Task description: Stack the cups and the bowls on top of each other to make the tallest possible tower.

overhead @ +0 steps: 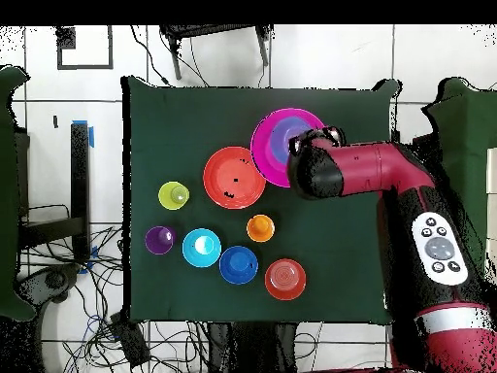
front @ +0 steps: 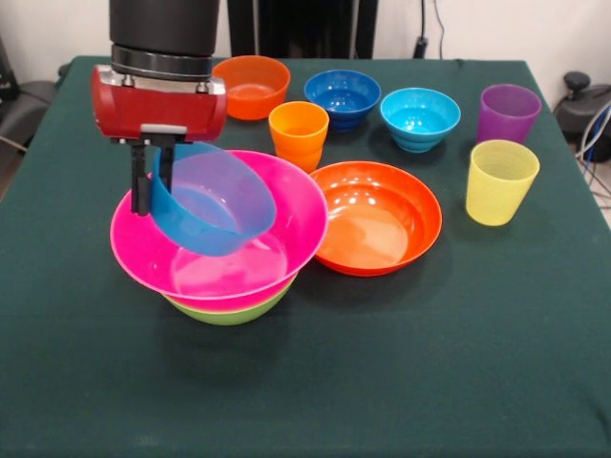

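My gripper (front: 153, 181) is shut on the rim of a small blue bowl (front: 215, 210) and holds it tilted over the large pink bowl (front: 307, 218). One finger is inside the blue bowl, one outside. The pink bowl sits nested in the lime green bowl (front: 229, 310); these form the tower. The shallow orange bowl (front: 377, 218) lies right beside it. The orange cup (front: 298, 134), yellow cup (front: 501, 181) and purple cup (front: 507, 113) stand upright on the table. In the overhead view the arm (overhead: 359, 175) covers the gripper above the pink bowl (overhead: 272, 146).
A small orange bowl (front: 251, 86), a dark blue bowl (front: 342, 97) and a cyan bowl (front: 419, 117) stand in a row at the far side of the green tablecloth (front: 401, 382). Cables lie on the floor around the table (overhead: 146, 330).
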Robot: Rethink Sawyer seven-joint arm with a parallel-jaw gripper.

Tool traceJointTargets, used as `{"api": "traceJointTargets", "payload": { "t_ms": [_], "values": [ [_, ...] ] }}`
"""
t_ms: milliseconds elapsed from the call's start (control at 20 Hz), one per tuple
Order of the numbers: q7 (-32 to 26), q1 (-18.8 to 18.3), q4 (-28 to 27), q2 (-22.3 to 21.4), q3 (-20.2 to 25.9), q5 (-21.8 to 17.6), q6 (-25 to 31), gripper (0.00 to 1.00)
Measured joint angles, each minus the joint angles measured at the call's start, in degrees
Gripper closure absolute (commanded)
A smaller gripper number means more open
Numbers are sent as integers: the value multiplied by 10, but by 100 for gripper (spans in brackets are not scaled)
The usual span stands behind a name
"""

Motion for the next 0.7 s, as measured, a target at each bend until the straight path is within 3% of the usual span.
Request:
{"api": "traceJointTargets", "payload": {
  "t_ms": [300, 700],
  "values": [
    [0, 25, 4, 0, -28, 0, -24, 100],
    [0, 29, 5, 0, -45, 1, -27, 100]
  ]
}}
